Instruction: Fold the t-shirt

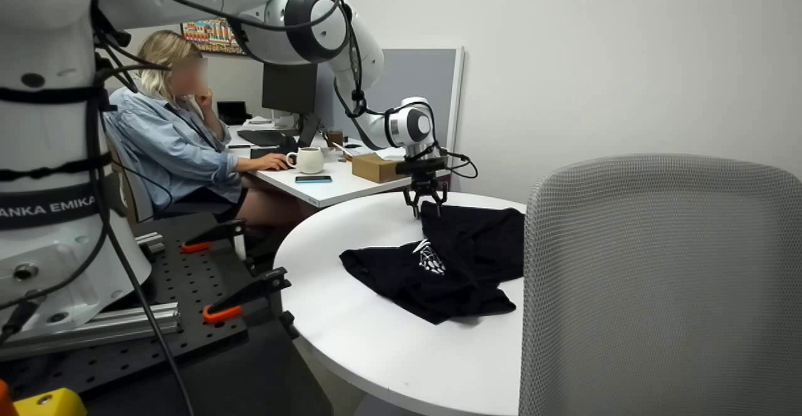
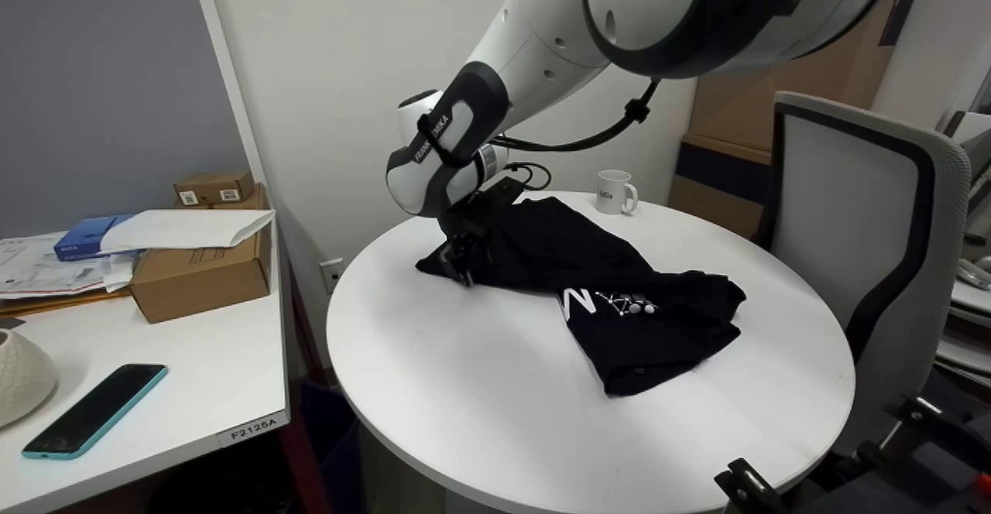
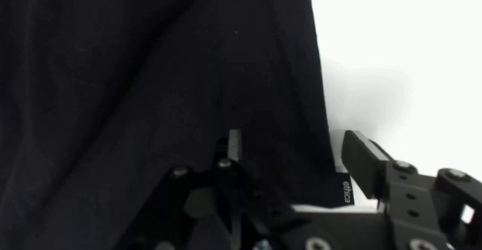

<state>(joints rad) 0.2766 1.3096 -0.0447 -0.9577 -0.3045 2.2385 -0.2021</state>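
Note:
The black t-shirt (image 1: 476,240) lies crumpled on the round white table, its white chest print showing in both exterior views. Part of it is doubled over near the print (image 2: 619,303). At its far corner my gripper (image 1: 427,211) points down, low over the cloth. In the wrist view, the gripper (image 3: 293,141) is open, with a corner of the t-shirt (image 3: 263,103) spread between the fingers. One finger (image 3: 235,144) is over the fabric; the opposite finger (image 3: 361,156) stands just outside the edge, beside a small black label (image 3: 346,191). Neither pad presses the cloth between them.
A white mug (image 2: 614,193) stands on the round table (image 2: 464,390) beyond the t-shirt. A grey mesh chair (image 1: 658,278) stands against the table and hides part of it. An adjoining desk (image 2: 224,367) holds boxes and a phone; a person (image 1: 175,121) sits there.

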